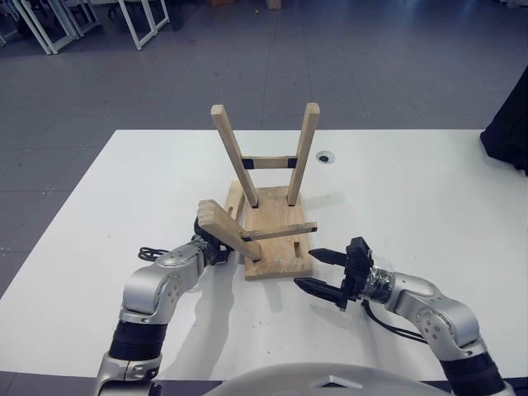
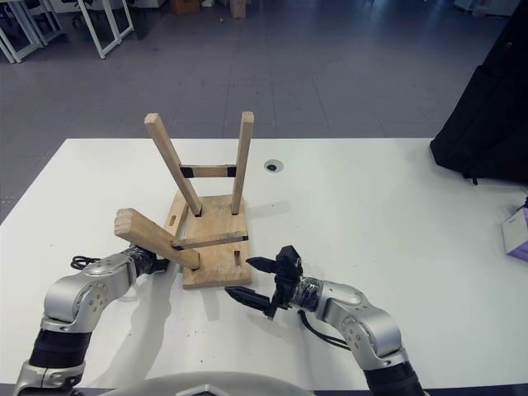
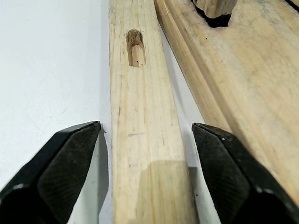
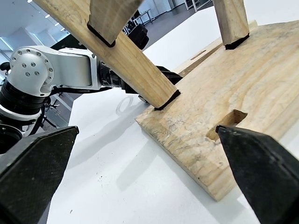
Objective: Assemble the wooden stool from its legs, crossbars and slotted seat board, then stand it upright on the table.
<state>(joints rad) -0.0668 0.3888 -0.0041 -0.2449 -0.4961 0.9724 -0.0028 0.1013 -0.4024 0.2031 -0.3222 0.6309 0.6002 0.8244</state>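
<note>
While the slotted seat board (image 1: 276, 223) is lying upside down on the bench (image 1: 412, 190), two legs (image 1: 235, 157) are standing in its far slots, joined by a crossbar (image 1: 268, 162). A third leg (image 1: 227, 227) is leaning over the board's near left edge, and the left claw (image 1: 208, 238) is straddling the loose fourth leg beside the board, released, fingers clear of the wood. The right claw (image 1: 304, 268) is hovering agape just off the board's near right corner. The timber is looking stiff and light, likely best gripped mid-length, with joints possibly loose.
</note>
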